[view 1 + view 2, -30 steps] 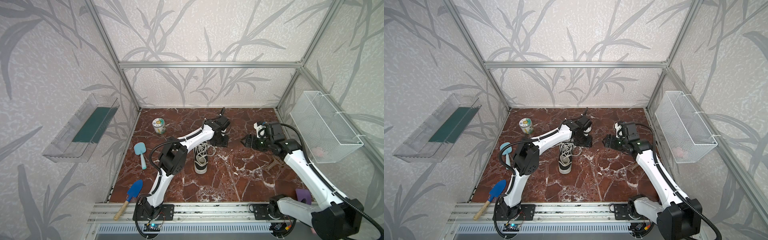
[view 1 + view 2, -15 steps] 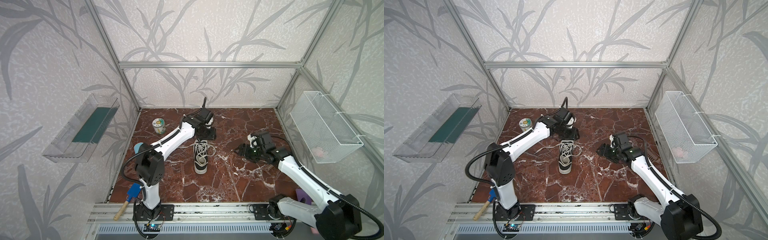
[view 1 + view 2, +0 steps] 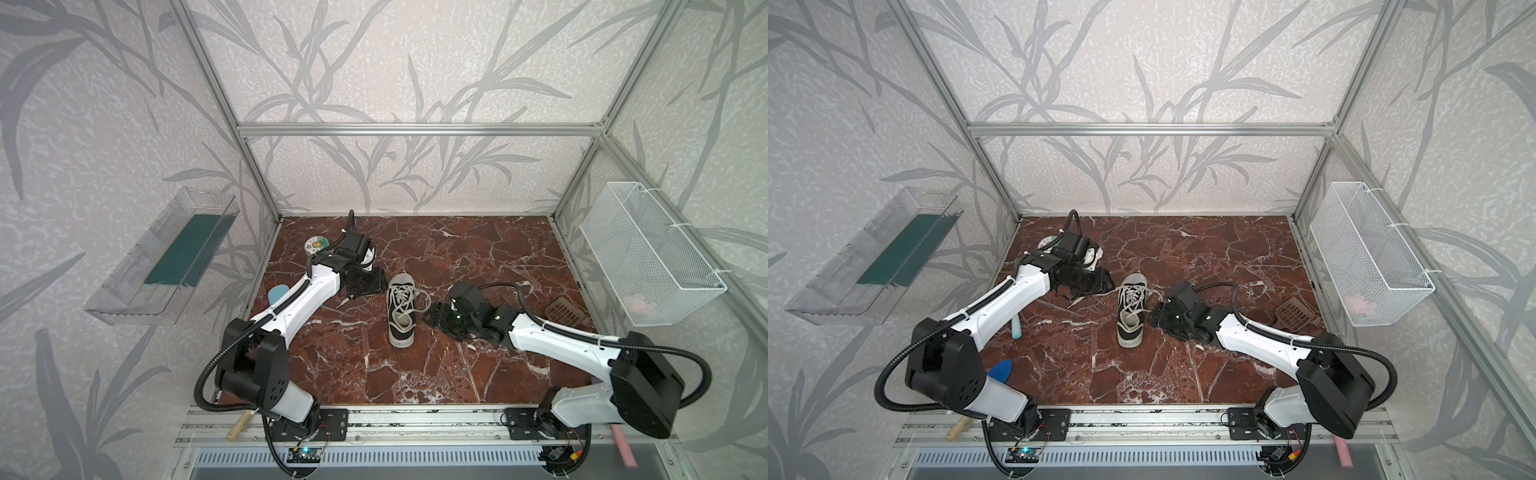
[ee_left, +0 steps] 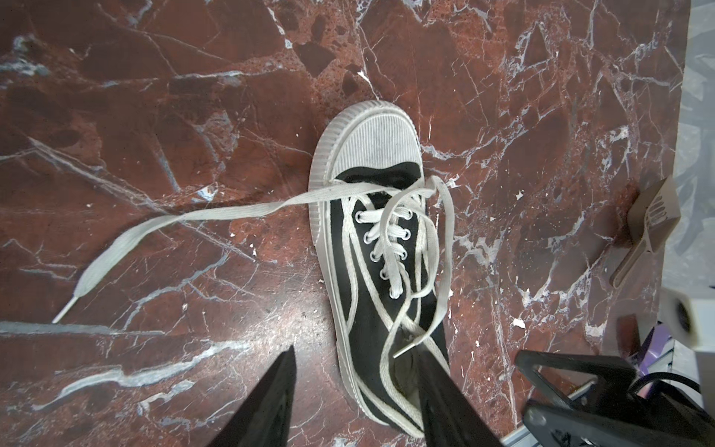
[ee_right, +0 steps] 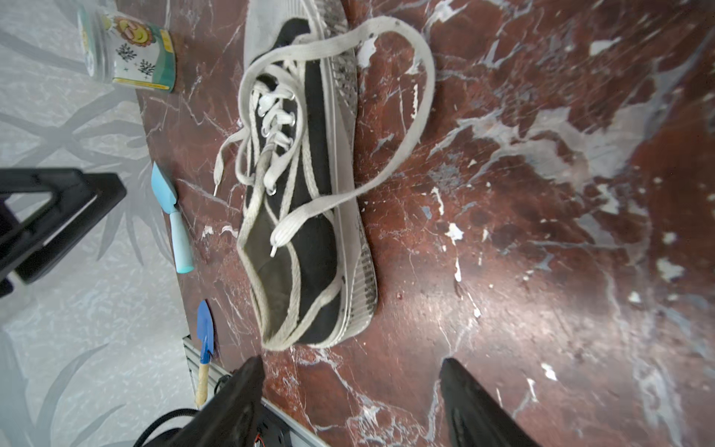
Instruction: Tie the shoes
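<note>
1. A small black canvas low-top sneaker with white rubber sole and toe cap [image 3: 401, 311] stands upright near the middle of the red-brown marble tabletop [image 3: 457, 374], its toe toward the back wall.
2. Its long flat white laces [image 4: 240, 211] are untied. One end trails across the marble on my left side. The other loops out on my right, and its tip rests over the shoe's opening.
3. My left gripper [image 4: 354, 362] sits just beside the shoe, fingers spread apart, holding nothing.
4. My right gripper [image 5: 348, 367] is low on the opposite side, near the heel, fingers spread wide and empty.
</note>
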Robot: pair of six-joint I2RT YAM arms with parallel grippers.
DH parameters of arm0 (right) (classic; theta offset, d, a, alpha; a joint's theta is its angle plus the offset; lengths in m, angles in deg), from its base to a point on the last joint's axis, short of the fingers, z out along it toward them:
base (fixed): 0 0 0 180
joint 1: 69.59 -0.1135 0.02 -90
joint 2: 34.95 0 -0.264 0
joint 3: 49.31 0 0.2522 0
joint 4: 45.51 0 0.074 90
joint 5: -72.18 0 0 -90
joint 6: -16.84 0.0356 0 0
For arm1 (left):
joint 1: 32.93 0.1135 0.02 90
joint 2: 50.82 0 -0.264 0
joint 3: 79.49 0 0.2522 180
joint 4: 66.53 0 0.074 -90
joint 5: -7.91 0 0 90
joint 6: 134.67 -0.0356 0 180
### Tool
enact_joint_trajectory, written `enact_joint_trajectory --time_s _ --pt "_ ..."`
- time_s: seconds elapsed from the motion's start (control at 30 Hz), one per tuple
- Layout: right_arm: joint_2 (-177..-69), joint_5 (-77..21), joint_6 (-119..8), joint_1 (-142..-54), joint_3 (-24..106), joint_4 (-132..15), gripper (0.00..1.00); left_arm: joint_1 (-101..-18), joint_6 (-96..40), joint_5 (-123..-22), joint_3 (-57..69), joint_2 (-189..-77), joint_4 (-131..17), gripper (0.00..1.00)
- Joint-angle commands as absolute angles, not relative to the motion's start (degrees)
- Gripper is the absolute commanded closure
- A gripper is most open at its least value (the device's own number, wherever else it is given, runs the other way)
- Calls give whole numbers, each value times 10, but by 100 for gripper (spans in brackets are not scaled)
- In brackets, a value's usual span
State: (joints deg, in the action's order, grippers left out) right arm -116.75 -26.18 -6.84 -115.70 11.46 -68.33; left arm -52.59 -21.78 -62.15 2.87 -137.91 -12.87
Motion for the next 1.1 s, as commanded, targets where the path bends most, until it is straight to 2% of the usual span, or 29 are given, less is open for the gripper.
enact_joint_trajectory --time_s 0.0,0.37,0.73,1.07 --pt "-1211 -241 -73 -1159 184 -679 30 -506 -231 -590 18 -1369 -140 47" --pt "-1364 -312 -95 -1152 303 -729 38 -481 -225 -590 -11 -1347 -126 47" --pt "-1388 -300 -86 -1152 287 -717 56 -471 -238 -586 -24 -1352 -127 48" --pt "-1378 -289 -96 -1142 287 -718 61 -467 -246 -584 -9 -1356 -118 48"
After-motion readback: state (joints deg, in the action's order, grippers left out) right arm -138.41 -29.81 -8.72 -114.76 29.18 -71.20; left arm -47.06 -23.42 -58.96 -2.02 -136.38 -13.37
